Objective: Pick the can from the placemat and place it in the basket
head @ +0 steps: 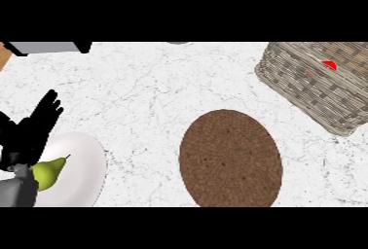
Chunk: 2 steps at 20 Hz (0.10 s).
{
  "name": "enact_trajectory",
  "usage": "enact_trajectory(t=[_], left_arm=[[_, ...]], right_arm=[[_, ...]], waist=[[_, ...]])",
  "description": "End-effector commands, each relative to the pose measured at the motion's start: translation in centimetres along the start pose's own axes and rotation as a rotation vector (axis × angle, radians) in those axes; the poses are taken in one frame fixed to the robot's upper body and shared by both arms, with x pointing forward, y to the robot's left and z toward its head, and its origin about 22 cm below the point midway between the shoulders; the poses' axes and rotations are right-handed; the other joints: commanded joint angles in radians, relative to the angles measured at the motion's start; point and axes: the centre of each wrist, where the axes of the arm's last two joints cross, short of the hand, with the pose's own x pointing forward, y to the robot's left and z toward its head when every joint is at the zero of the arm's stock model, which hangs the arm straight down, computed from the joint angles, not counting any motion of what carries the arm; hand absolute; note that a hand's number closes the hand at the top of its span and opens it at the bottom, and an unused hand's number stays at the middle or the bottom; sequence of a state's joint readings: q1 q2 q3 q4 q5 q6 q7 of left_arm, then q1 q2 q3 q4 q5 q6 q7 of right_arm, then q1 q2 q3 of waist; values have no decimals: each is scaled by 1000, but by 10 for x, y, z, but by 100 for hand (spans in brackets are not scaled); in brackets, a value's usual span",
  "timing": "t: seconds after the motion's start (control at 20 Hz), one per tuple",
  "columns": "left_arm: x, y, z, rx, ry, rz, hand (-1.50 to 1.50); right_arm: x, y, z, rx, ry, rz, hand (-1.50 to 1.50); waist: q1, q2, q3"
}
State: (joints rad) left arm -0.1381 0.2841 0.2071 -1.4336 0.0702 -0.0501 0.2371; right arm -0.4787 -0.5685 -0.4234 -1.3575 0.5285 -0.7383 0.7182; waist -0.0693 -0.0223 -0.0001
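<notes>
**Can reading as inside the basket, left hand idling**

I am seeing only the left hand (pixel 32 129). It is sitting at the view's left edge with fingers straight, pointing up and slightly fanned, holding nothing. Its grey forearm (pixel 16 192) is coming in from the lower left corner.

Just right of the hand, a white plate (pixel 82 163) is lying on the bench (pixel 144 97). The hand is overlapping the plate's left rim, and I cannot tell whether it is touching. A green pear (pixel 49 174) is lying on the plate, right beside the wrist.

Further right, well apart from the hand, the brown oval placemat (pixel 230 158) is lying flat on the bench.

Far right and up from the hand, the wicker basket (pixel 309 92) is sitting at the top right, partly cut off by the view's edge, with a strip of bench separating it from the placemat. A small red patch is showing inside it. I am reading that as the can (pixel 329 64), but too little is showing to tell its pose.

Straight up from the hand, a grey block (pixel 46 47) is poking in at the top edge.
</notes>
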Motion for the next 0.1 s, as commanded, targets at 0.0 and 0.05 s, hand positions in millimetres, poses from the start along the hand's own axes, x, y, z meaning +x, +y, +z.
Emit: enact_trajectory(t=[0.0,0.05], left_arm=[[-11,13,3,1,4,-11,0],[-17,-1,7,-2,-1,6,0]], right_arm=[[-16,-59,7,87,-18,23,-150],[-23,-69,14,108,3,42,-150]], waist=[[-4,5,-1],[-3,4,-1]])
